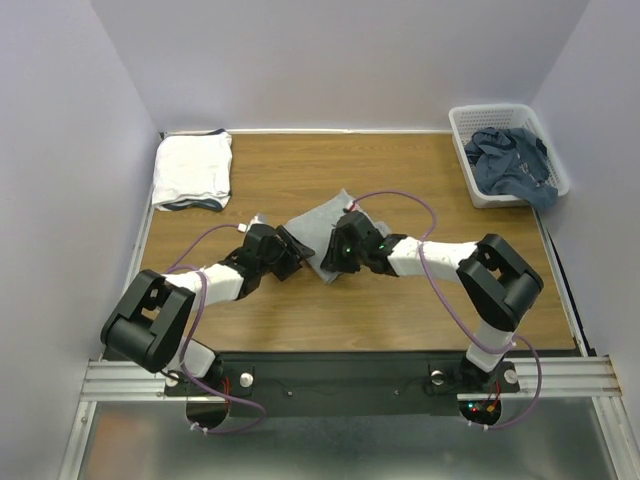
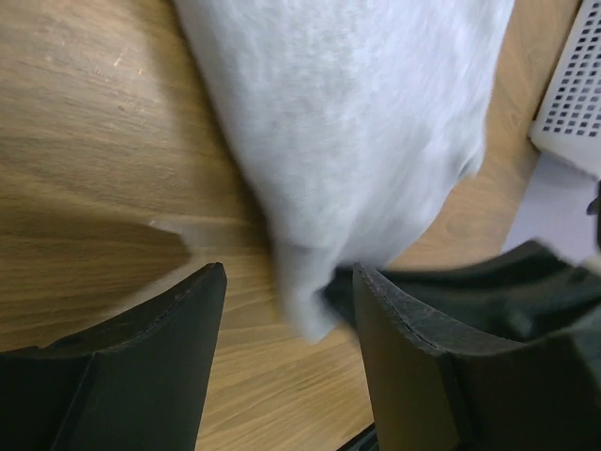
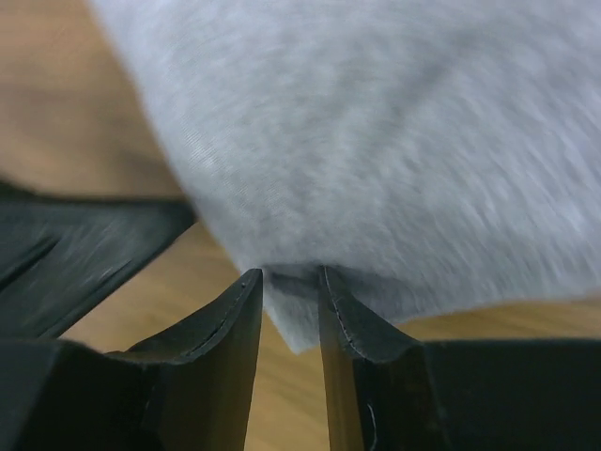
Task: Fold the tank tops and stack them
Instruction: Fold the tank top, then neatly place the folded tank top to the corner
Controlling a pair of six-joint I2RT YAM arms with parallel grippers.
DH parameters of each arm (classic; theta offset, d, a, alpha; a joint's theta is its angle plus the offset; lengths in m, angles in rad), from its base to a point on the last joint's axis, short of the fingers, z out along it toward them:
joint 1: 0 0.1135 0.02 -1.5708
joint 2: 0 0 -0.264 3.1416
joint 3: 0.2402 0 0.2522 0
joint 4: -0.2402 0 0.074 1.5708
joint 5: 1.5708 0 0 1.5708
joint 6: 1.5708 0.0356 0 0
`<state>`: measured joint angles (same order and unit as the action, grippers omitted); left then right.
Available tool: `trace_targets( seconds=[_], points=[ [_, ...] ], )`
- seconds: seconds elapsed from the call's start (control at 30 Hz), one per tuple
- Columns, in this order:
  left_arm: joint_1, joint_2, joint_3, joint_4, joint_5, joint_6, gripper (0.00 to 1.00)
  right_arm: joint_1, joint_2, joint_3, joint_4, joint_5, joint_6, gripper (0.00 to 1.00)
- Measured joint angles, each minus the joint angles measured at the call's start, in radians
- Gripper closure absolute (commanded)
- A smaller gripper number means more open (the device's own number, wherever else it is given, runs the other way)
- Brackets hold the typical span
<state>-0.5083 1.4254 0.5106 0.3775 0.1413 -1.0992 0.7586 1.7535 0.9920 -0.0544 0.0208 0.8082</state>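
Lying pinched in right tool (image 3: 289,282): grey tank top (image 3: 376,141).

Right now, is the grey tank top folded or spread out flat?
Folded, it seems: the grey tank top lies as a compact, doubled-over bundle rather than spread out, with one edge pinched in the right gripper.

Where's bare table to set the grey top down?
Widest bare patch: far middle of the table, between the white stack and the basket. A second strip lies between the grey top and the near edge. Crowded: centre, where the left gripper and right gripper meet at the top.
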Motion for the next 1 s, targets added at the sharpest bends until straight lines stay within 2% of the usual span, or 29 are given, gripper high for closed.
trace_targets(
  seconds=[0.13, 0.4, 0.7, 1.0],
  points=[
    [0.014, 0.001, 0.002, 0.019, -0.008, -0.003, 0.32, 0.073, 0.021, 0.035, 0.028, -0.043, 0.042, 0.62],
    [0.074, 0.107, 0.061, 0.011, -0.023, 0.021, 0.38, 0.06, 0.023, 0.05, 0.037, -0.022, 0.038, 0.57],
    [0.076, 0.161, 0.134, -0.019, -0.035, 0.067, 0.38, 0.059, 0.024, 0.208, -0.082, 0.151, -0.115, 0.57],
    [0.062, 0.222, 0.212, -0.059, -0.066, 0.097, 0.49, -0.01, 0.138, 0.234, -0.165, 0.284, -0.208, 0.55]
  ],
)
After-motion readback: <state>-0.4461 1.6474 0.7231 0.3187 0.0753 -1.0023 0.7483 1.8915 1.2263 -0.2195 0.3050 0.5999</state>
